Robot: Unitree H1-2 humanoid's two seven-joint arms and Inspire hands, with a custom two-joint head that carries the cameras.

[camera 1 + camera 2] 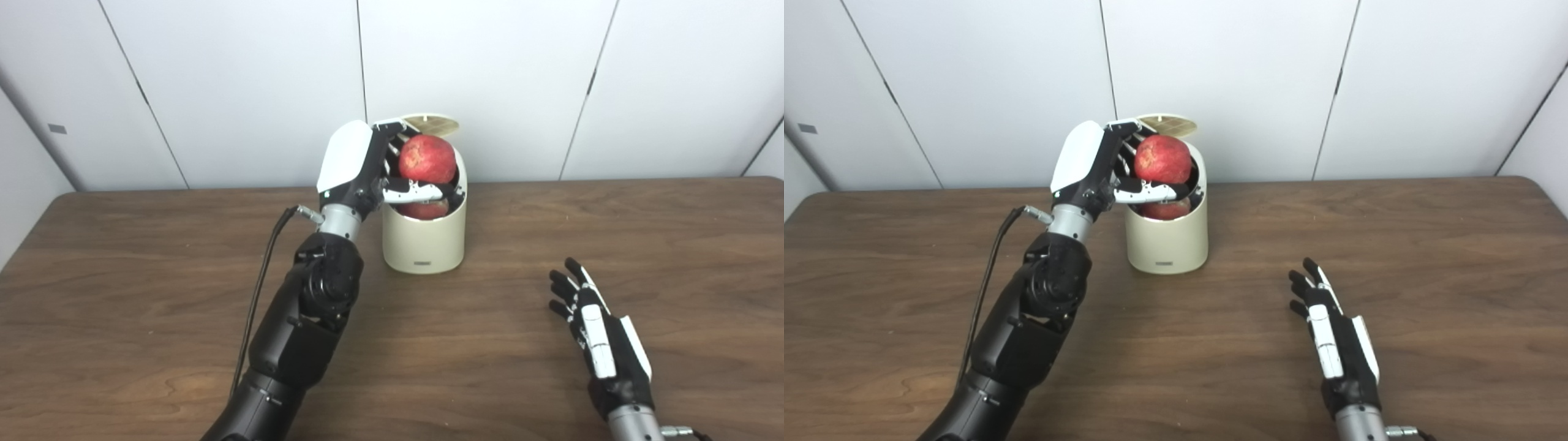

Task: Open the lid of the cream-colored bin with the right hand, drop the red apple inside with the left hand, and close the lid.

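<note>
Bin (424, 242): smooth cream cylinder, lid (432, 124) raised, second red fruit visible inside. Left hand (367, 168) clasping mottled round red apple (427, 159) above opening. Right hand (597, 334) unladen, fingers spread, over wood-grain table (122, 294).

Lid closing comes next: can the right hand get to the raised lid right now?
Probably not yet: the left hand holds the red apple over the bin's mouth, just before the lid.

We count two red apples (427, 158): one above the bin's mouth and a second (424, 210) inside below it. There is one cream-colored bin (424, 242) with one lid (432, 123), one table (147, 288), and two hands, left hand (361, 165) and right hand (597, 334).
</note>
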